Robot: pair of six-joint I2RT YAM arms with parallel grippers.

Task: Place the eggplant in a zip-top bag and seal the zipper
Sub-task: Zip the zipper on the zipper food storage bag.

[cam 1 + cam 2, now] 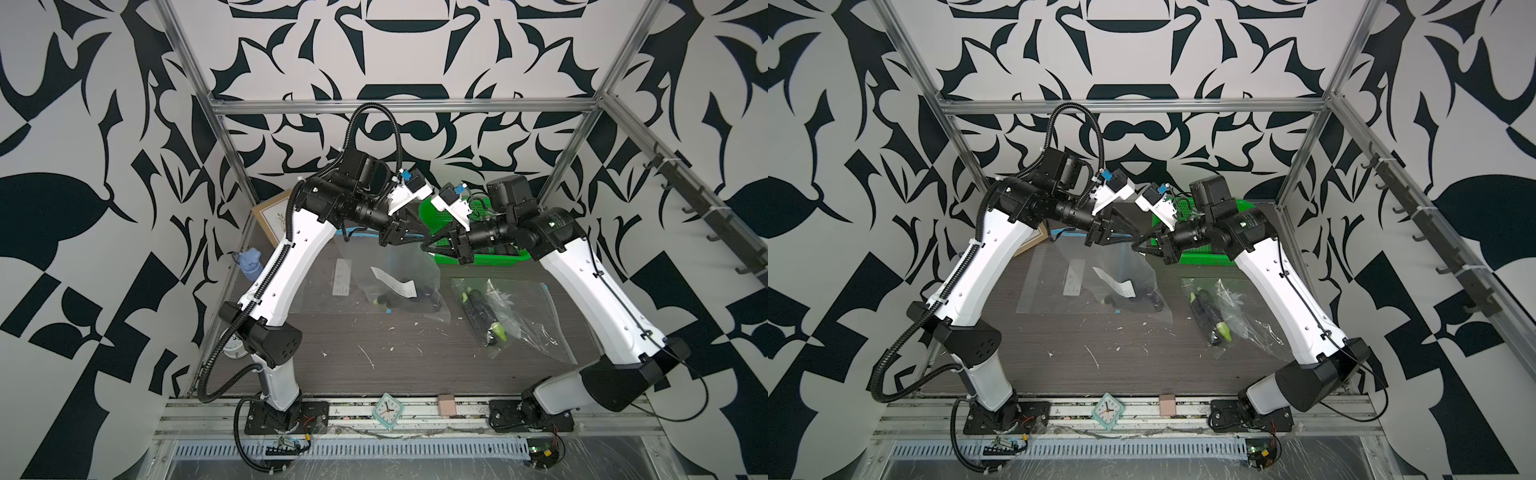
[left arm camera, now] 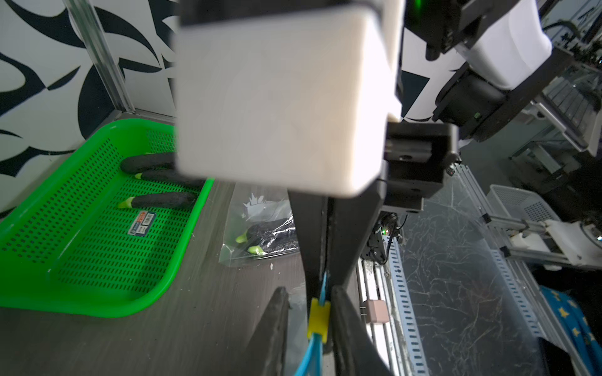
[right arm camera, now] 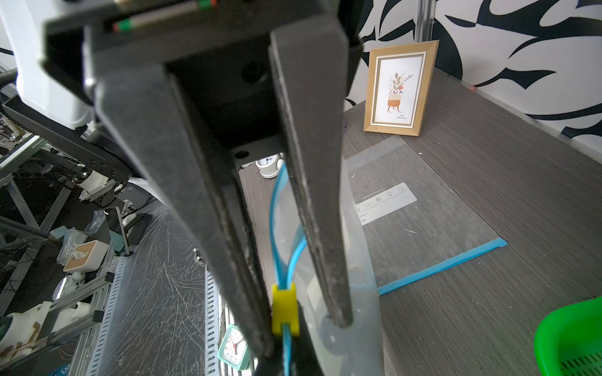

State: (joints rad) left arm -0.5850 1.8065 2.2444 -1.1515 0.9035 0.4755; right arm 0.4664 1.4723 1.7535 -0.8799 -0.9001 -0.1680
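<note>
Both my arms meet over the middle of the table [image 1: 374,357], toward the far side. The bag [image 1: 415,266] hangs between them by its blue zipper edge.

My right gripper [image 2: 323,285] is clenched on that edge, just beside the yellow slider [image 2: 318,320]. My left gripper [image 3: 299,328] straddles the slider from the opposite side. One finger lies against it and the other stands off with a gap and some plastic between, so I read it as released, not gripping. On the left gripper's side of the slider the two blue tracks bow apart, so that stretch of the mouth is unsealed.

The eggplant [image 1: 399,305] sits low in the bag, a dark body with a green tip, partly behind a white label [image 1: 395,284].

To the right and nearer lies a second bag [image 1: 523,324] with eggplants inside. To the left an empty bag [image 1: 324,286] lies flat. A green basket [image 1: 486,259] at far right holds loose eggplants [image 2: 159,200]. A frame [image 3: 399,88] stands far left, and a clock [image 1: 388,409] lies at the near edge.
</note>
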